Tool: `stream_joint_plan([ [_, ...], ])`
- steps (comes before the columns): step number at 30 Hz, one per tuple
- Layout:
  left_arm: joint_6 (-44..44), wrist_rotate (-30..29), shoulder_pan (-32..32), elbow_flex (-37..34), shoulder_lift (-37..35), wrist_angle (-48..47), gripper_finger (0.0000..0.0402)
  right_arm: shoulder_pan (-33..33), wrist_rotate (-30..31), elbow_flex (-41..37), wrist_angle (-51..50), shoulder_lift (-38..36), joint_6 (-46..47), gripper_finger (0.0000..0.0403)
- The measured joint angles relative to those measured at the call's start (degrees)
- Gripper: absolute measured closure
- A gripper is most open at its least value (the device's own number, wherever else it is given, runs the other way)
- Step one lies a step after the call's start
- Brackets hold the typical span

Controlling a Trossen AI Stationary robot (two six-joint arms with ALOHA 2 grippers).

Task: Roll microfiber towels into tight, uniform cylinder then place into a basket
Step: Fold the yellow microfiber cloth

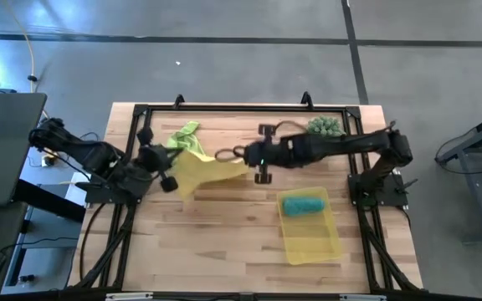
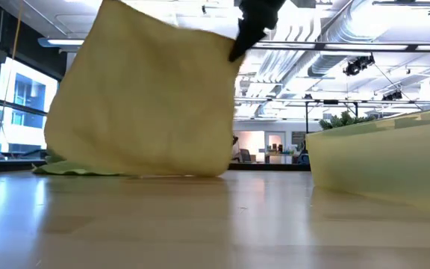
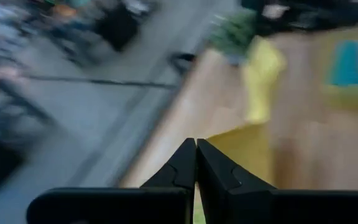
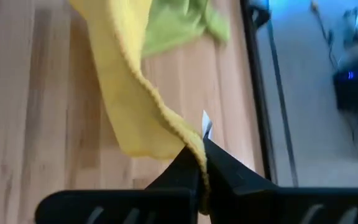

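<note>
The yellow towel point(image 1: 201, 170) hangs spread between my two grippers, and its lower edge point(image 2: 140, 173) touches the table. My left gripper point(image 1: 167, 177) is shut on its left end, my right gripper point(image 1: 239, 155) on its right end. The lime green towel point(image 1: 184, 135) lies crumpled on the table behind it, at the far left. The teal towel point(image 1: 304, 204) lies rolled up in the far end of the yellow basket point(image 1: 316, 242), at the near right. My left gripper pinches the yellow towel's left end between its two fingers; a yellow strip point(image 3: 195, 208) shows between them. The fingers slant down from the table's left. The cloth point(image 3: 241, 144) falls away beyond the tips; which layers are held I cannot tell. My right gripper pinches the yellow towel's hemmed edge at its upper right corner point(image 4: 194, 149) between its two fingers. The fingers slant down from the table's right point(image 2: 246, 33). The towel hangs below the hold as a slack sheet, with its bottom on the table.
A spiky green plant point(image 1: 325, 126) sits at the far right corner. A black frame point(image 1: 224, 107) runs along the table's edges. Bare wood point(image 1: 216, 242) lies between the towel and the near edge, left of the basket.
</note>
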Motion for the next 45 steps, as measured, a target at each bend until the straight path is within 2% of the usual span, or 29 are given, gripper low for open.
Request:
stream_joint_plan([
  [5,7.15,-9.55,3.65,0.00,-1.58,1.07,0.0401,-5.29,-2.01,1.63,5.02,-0.67,-7.96,0.0403],
  [11,8.58,-8.69,5.85,-0.04,-2.68,0.62,0.0401,-6.49,0.65,6.27,4.39,-0.84,-8.71,0.0403],
  [13,7.93,-6.46,5.74,-0.02,-2.81,0.58,0.0401,-5.71,0.57,7.33,3.06,-0.84,-7.39,0.0403],
  [16,3.21,1.69,4.50,-0.04,-2.54,-0.06,0.0401,-3.32,-3.29,6.57,0.92,-0.87,-1.67,0.0403],
  [18,-1.77,8.52,2.93,-0.20,-1.68,-0.12,0.0401,-0.80,-6.14,4.02,0.43,-0.87,1.80,0.0403],
  [22,-12.30,18.46,-3.49,-3.41,1.70,0.23,0.0401,6.19,-7.08,-2.72,2.74,-0.76,8.24,0.0403],
  [25,-19.54,20.42,-9.76,-6.64,5.68,3.74,0.0401,11.92,-7.33,-8.73,8.25,-0.76,12.51,0.0403],
  [29,-27.55,21.10,-16.87,-9.50,13.03,10.07,0.0401,18.16,-7.43,-18.35,23.13,-0.73,18.92,0.0403],
  [35,-35.39,22.50,-22.89,-9.70,24.10,18.48,0.0401,24.23,-7.82,-29.67,42.74,-0.58,30.09,0.0403],
  [40,-39.29,28.54,-24.11,-9.70,29.07,26.81,0.0401,28.01,-10.75,-30.82,46.28,-0.58,36.14,0.0403],
  [45,-40.62,28.15,-24.12,-9.66,29.77,28.58,0.0401,28.83,-13.25,-30.20,45.47,-0.60,33.83,0.0403],
])
